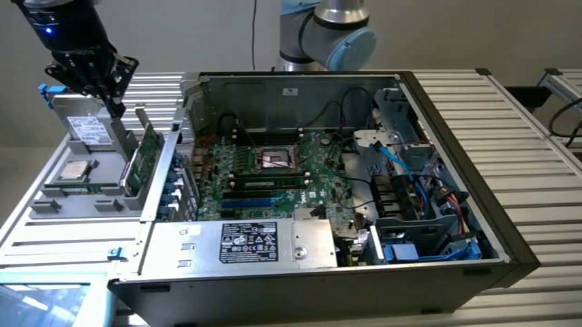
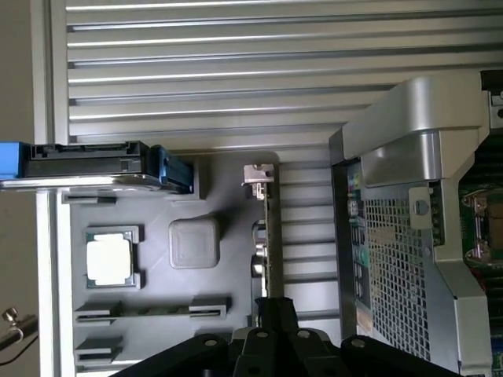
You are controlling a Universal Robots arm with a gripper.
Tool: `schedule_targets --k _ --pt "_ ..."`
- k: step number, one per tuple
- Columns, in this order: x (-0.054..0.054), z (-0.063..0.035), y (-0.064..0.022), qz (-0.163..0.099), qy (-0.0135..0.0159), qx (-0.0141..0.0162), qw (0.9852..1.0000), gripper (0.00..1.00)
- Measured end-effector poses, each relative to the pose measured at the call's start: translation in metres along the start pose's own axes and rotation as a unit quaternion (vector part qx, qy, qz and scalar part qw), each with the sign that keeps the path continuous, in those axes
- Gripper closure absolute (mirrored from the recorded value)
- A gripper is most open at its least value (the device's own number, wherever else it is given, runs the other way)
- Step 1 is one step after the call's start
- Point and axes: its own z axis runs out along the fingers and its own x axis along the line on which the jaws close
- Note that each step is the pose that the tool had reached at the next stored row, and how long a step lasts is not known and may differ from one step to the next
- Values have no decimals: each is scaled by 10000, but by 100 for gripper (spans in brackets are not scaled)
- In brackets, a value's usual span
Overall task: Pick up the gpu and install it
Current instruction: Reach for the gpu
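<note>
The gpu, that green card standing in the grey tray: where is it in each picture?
Exterior view: gpu upright at the side of the tray nearest the computer case, on the exterior view's left.
Wrist view: gpu edge-on, a thin strip at the tray's edge.
Shared landmark: the square processor chip in the tray.

A plain beige wall [image 1: 454, 34] is seen at twelve o'clock in the exterior view. A worktop [image 1: 536, 157] of ribbed aluminium slats is spread from nine to three o'clock. Soft, even light is cast throughout.
</note>
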Motion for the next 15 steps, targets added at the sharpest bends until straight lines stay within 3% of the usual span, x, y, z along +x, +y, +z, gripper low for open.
schedule_targets --k 8,15 --pt "43 132 -10 0 4 0 10000 88" --pt "44 178 -51 0 6 0 10000 88"
